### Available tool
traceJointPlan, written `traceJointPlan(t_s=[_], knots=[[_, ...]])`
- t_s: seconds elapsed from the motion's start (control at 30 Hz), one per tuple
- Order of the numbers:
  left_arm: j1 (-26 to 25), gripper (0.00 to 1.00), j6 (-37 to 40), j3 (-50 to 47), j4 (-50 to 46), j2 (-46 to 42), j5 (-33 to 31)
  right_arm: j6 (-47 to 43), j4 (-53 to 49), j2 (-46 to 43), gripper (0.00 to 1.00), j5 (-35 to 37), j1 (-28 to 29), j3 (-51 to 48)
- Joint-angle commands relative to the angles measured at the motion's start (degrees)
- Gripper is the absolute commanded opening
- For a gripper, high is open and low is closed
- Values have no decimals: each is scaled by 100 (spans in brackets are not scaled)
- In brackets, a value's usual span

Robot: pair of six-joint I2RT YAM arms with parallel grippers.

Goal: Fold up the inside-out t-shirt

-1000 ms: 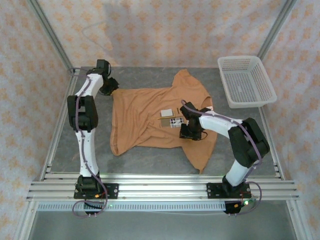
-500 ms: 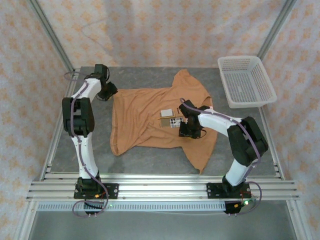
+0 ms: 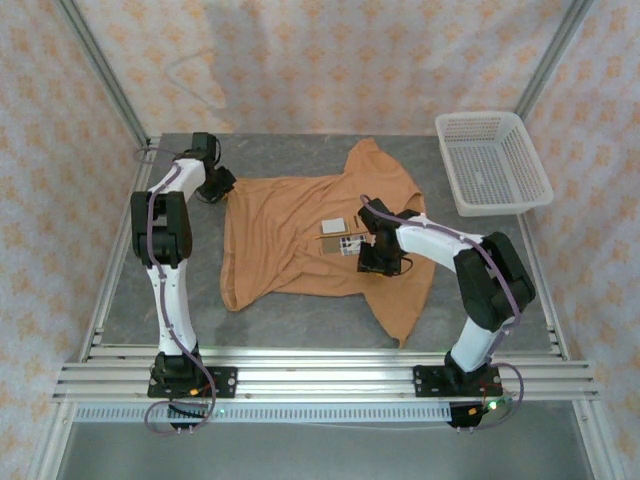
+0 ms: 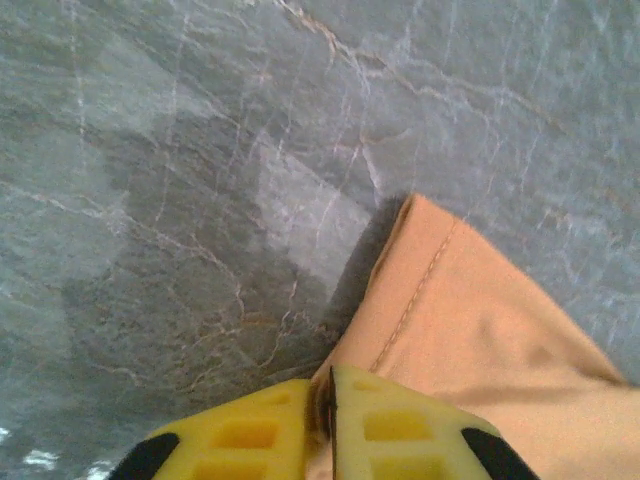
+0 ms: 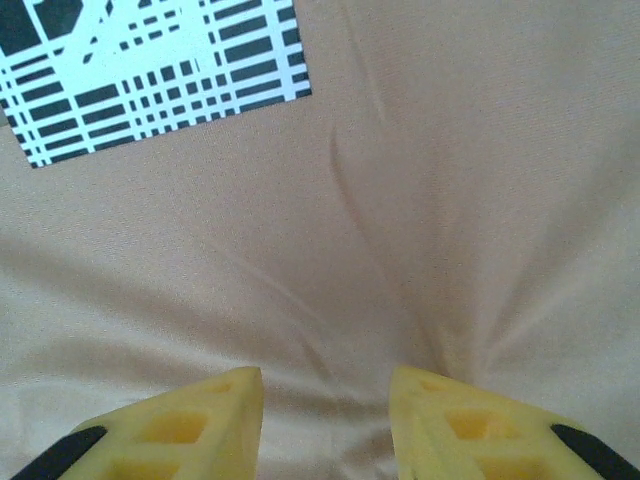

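Tabletop (image 3: 290, 320) grey, veined; walls (image 3: 350, 60) floral.

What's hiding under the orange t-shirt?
The t-shirt lies spread on the grey marbled table, which shows around it. The cloth covers everything beneath, so whether anything besides the table is under there cannot be seen.

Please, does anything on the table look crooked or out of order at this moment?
The t-shirt lies askew and unevenly spread: one part sticks out toward the far side, another trails toward the near edge. Wrinkles gather in front of the right gripper, and the left gripper pinches a hem corner.
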Motion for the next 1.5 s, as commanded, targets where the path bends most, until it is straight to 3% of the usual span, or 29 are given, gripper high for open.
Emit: traceJointPlan(t_s=[0.0, 0.43, 0.8, 0.97, 1.0, 1.07, 1.1, 1.17, 1.23, 1.4, 1.47], knots=[[13, 3, 73, 281, -234, 89, -144, -83, -236, -135, 38, -15, -37, 135], [40, 0, 11, 1343, -835, -38, -72, -105, -269, -136, 38, 20, -47, 165], [233, 0, -602, 4154, -1463, 1782, 406, -210, -269, 79, 35, -47, -47, 24], [322, 0, -700, 4665, -1282, 2270, 549, -250, -260, 124, 35, -179, -47, 38], [356, 3, -705, 4674, -1176, 2248, 586, -250, -225, 102, 35, -232, -38, 23], [403, 28, -620, 4708, -1157, 2081, 628, -222, -164, 10, 35, -380, -38, 4], [395, 33, -503, 4701, -1246, 1912, 598, -209, -124, -79, 36, -466, -38, 12], [359, 40, -268, 4422, -1454, 1431, 483, -151, -77, -318, 39, -485, -38, 84], [283, 41, -46, 3520, -1639, 715, 226, -61, 33, -585, 42, -439, -51, 150], [-73, 35, -278, -1554, 239, -2433, 54, 188, 172, -987, 50, 80, -295, 47], [-312, 35, -482, -2838, 801, -3174, 217, 224, 105, -973, 51, 267, -559, -27]])
